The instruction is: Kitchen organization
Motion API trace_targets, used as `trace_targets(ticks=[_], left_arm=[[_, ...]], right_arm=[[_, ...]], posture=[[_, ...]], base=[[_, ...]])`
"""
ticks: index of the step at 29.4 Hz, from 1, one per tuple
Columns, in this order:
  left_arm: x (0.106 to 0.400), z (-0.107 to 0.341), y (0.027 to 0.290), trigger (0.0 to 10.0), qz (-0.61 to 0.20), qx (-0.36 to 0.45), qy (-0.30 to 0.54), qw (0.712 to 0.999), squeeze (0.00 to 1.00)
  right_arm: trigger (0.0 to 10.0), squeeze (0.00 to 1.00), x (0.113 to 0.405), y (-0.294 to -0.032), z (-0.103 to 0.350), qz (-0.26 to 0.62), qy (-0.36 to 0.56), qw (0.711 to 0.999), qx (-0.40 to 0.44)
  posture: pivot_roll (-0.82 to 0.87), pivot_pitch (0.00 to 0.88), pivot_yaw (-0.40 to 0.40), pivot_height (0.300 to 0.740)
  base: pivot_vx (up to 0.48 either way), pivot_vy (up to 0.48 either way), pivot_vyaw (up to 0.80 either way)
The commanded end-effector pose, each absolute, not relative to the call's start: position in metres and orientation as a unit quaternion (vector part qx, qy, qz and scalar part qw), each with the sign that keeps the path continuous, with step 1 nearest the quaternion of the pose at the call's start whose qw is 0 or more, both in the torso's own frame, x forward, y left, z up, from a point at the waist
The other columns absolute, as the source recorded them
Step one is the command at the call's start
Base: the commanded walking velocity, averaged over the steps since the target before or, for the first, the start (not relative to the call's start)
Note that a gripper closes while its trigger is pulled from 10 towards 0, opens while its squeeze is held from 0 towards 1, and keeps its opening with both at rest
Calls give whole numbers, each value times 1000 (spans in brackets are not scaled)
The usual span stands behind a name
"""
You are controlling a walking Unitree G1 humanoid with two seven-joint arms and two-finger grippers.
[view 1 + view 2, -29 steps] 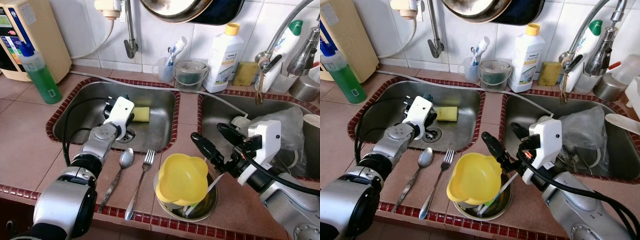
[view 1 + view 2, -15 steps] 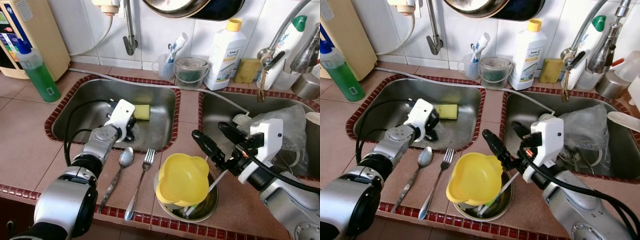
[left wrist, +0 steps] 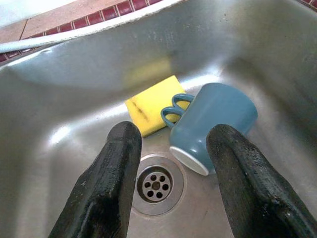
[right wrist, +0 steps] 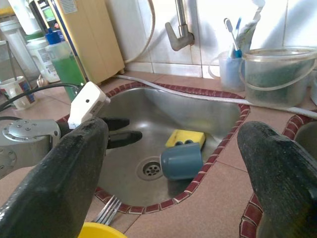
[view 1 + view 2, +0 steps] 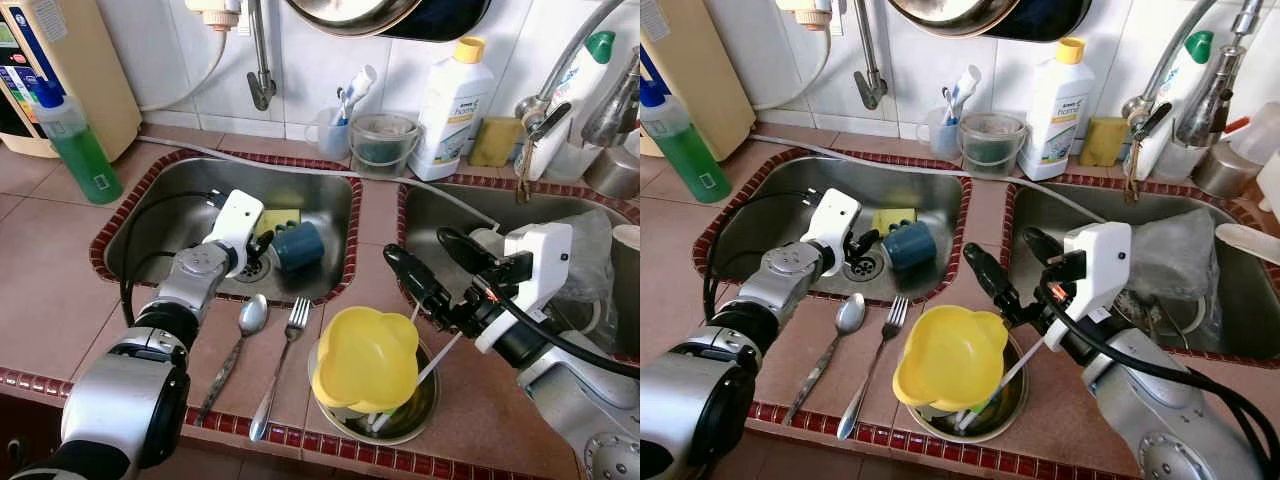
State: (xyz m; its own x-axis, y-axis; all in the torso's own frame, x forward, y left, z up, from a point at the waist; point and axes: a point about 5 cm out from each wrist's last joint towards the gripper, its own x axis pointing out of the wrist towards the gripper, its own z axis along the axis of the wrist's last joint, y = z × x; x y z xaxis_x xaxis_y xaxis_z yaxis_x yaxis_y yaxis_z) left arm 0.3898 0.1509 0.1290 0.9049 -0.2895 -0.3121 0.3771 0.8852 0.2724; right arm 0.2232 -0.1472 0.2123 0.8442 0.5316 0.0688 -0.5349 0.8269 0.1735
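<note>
A blue mug [image 5: 297, 245] lies on its side on the floor of the left sink [image 5: 160, 215], its handle against a yellow sponge [image 5: 277, 218]. My left gripper [image 5: 262, 241] stands open just left of the mug, above the drain [image 3: 156, 186], not touching it. In the left wrist view the mug [image 3: 213, 124] rests beyond the two fingertips. My right gripper [image 5: 425, 258] hovers open over the tile strip between the sinks, above a yellow bowl [image 5: 365, 355] that sits in a metal bowl [image 5: 425, 408] holding utensils.
A spoon [image 5: 245, 325] and a fork [image 5: 290, 330] lie on the front counter. A green soap bottle [image 5: 75, 145], a toothbrush cup [image 5: 330, 135], a plastic tub [image 5: 380, 145] and a white bottle [image 5: 450, 110] line the back. A plastic bag [image 5: 590, 255] lies in the right sink.
The left gripper has let go of the blue mug and drawn back a little; the mug now lies free on its side by the sponge. The right gripper has barely moved.
</note>
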Motion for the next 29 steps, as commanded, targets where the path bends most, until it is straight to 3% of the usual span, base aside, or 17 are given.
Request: trace_targets(ticks=[1,3,4,5,6,7,8,21,29], left_arm=[[393,137,151,10000,-174,167,121,963,1000],[393,138,152,10000,-174,164,118,964,1000],[394,152,154,10000,-181,134,73,972,965],[392,170,159,10000,-190,99,15,977,851],[390,175,160,10000,-194,90,-3,977,545],[389,176,160,10000,-197,88,-7,976,545],[386,180,162,10000,-198,75,-20,977,0],[361,198,167,10000,-142,28,-99,985,0],[345,197,155,10000,-144,-10,-97,985,0]], right_arm=[[10000,0,224,-147,213,281,-11,955,91],[10000,0,225,-147,213,280,-15,956,90],[10000,0,234,-147,219,250,-51,963,84],[10000,0,244,-147,225,214,-93,970,74],[10000,0,248,-146,225,205,-100,972,64],[10000,0,249,-146,225,204,-99,972,57],[10000,0,254,-146,223,188,-101,976,52],[10000,0,279,-154,214,83,-139,986,37],[10000,0,287,-159,204,35,-160,987,-2]], posture=[[-93,70,24,731],[-85,65,22,731],[-39,45,2,731],[-36,44,0,731],[-27,39,-3,731],[-27,39,-3,731],[-23,36,-5,731],[20,16,-28,731],[36,0,-31,731]], base=[[0,0,0],[0,0,0],[0,0,0],[0,0,0],[0,0,0],[0,0,0],[0,0,0],[0,0,0],[0,0,0]])
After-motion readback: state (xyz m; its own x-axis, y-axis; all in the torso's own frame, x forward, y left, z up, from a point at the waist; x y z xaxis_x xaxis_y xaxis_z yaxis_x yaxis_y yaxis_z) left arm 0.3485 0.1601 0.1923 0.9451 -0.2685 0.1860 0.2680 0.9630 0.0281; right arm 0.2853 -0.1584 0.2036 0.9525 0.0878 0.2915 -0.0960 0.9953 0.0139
